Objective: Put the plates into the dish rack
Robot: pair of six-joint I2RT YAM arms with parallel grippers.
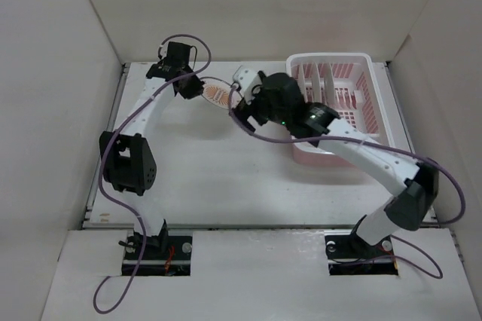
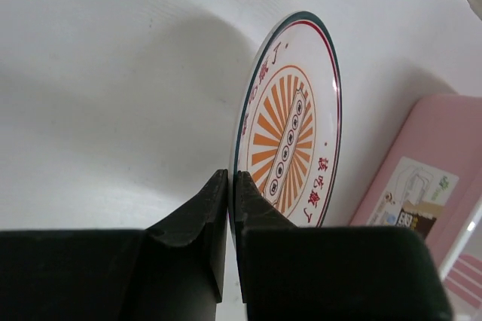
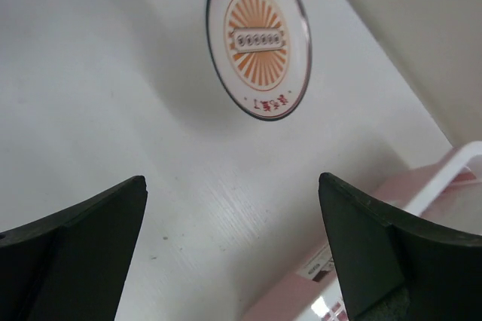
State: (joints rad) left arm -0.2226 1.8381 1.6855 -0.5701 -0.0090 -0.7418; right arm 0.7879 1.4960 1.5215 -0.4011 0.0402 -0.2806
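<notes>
A small white plate with an orange sunburst centre (image 1: 216,94) is held on edge above the table at the back centre. My left gripper (image 2: 232,179) is shut on its rim; the plate's face (image 2: 290,121) shows in the left wrist view. My right gripper (image 3: 232,179) is open and empty, facing the plate (image 3: 258,42) from a short distance, not touching it; it sits just right of the plate in the top view (image 1: 239,102). The pink dish rack (image 1: 354,65) stands at the back right, behind the right arm. Other white plates stand upright in the rack.
The rack's pink wall shows at the right edge of both wrist views (image 2: 422,178) (image 3: 444,185). White enclosure walls surround the table (image 1: 211,178) on the left, back and right. Purple cables loop off both arms.
</notes>
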